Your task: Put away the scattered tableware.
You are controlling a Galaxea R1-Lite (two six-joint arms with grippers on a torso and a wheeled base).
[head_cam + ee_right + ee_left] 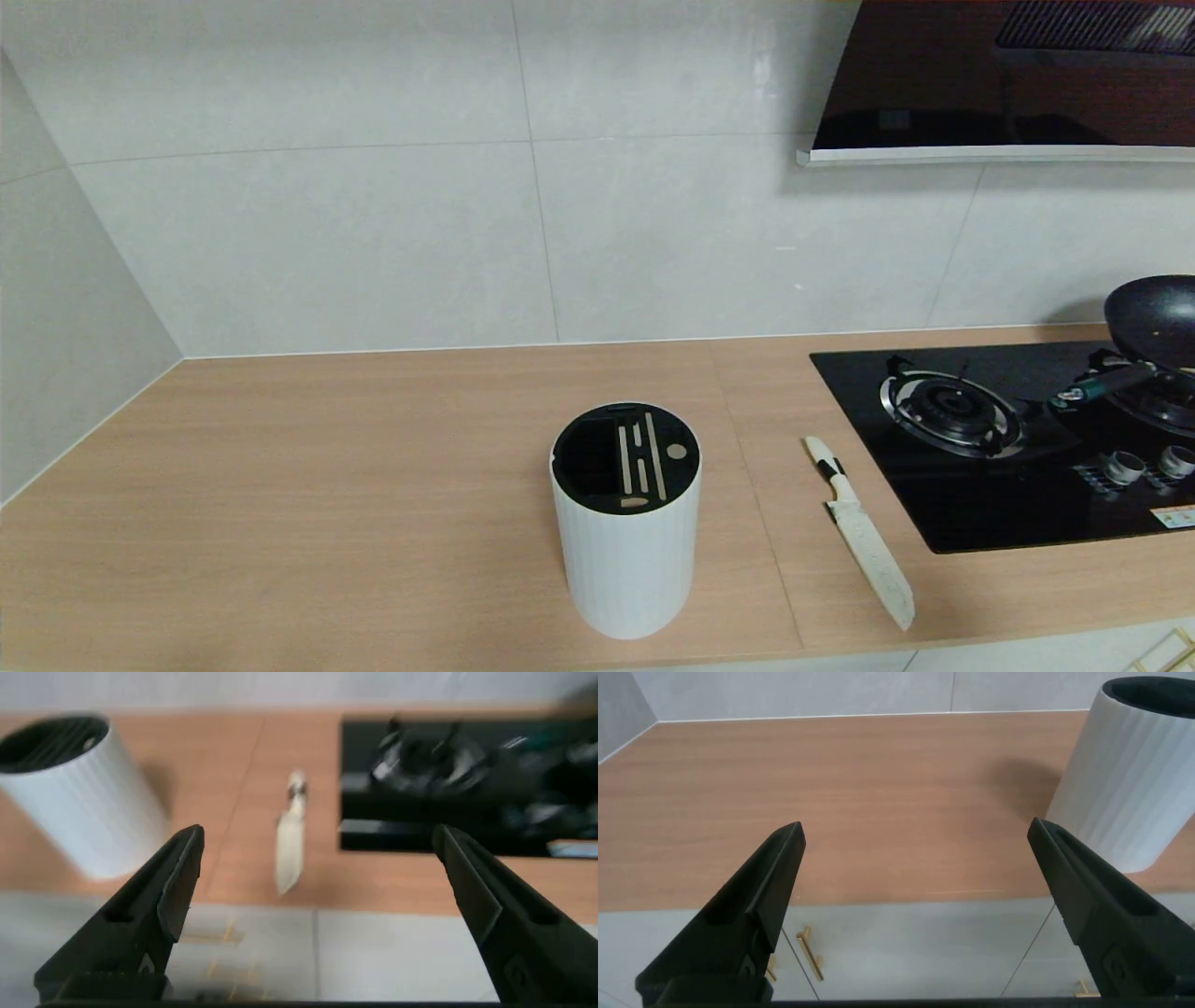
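**Left tool**: one. Jaws spread wide, holding nothing; it hangs off the front edge of the surface, near the holder.

**Holder**: one. A white ribbed cylinder standing upright at lower centre of the head view, close to the front edge. Its black top has one large opening and what look like three slim slots.

**Knife**: one, the only loose item of tableware seen. It lies flat at lower right of centre, between the holder and the hob, with its pale handle toward the wall and its blade tip near the front edge.

**Right tool**: one. Jaws wide and empty, off the front edge and facing the knife.

**Hob**: one, at the right, with two burners and two knobs.

**Pan**: one, dark, on the far-right burner.

**Risks, as judged:**
- The knife lies flat, so the jaws may scrape or slide it. A push toward the near edge could drop it.
- The slots are narrow. A skewed blade could jam or tip the holder, which stands close to the edge.
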